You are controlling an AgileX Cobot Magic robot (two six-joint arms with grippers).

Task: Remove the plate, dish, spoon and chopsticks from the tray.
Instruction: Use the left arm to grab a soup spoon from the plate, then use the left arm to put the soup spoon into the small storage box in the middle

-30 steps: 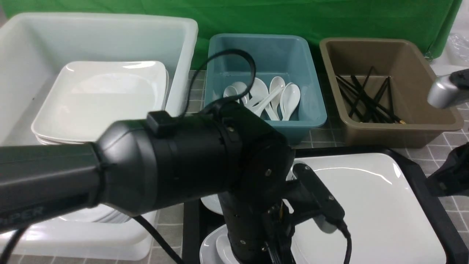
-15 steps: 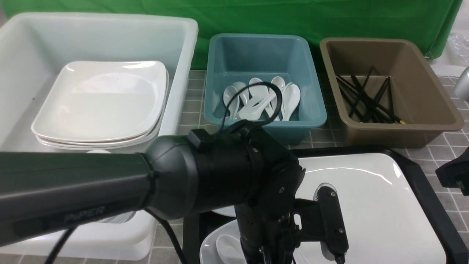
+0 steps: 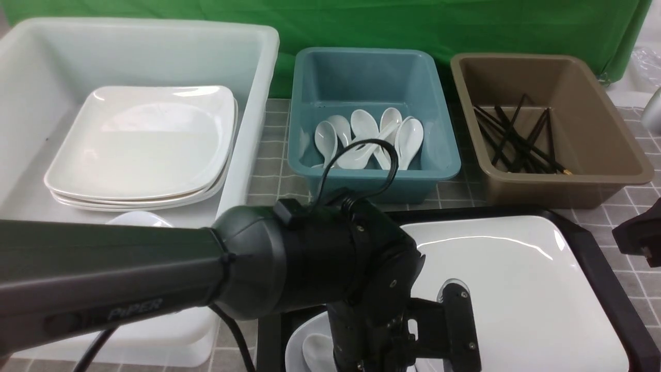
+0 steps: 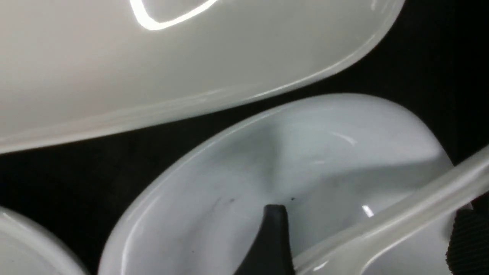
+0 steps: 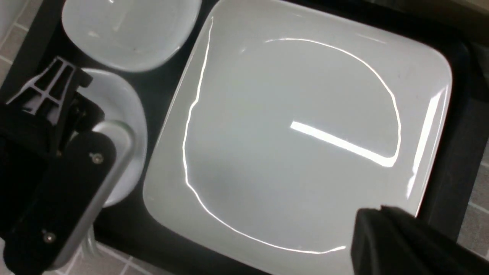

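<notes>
Left gripper [image 4: 366, 233] jaws wide apart, straddling spoon [image 4: 401, 214] handle; spoon lies in dish [image 4: 267, 160] just beside plate [image 3: 516, 289], all on tray [image 3: 594, 258]; right gripper [image 5: 372, 221] jaws together, near plate's corner. Risk: glossy handle could squirt out on closing, or a finger could catch and drag the dish.

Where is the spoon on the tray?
Front view: the spoon lies in a small dish at the tray's near left corner, beside the plate, beneath the left arm.

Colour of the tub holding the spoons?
It's a teal-blue rectangular plastic tub; front view shows it best.
</notes>
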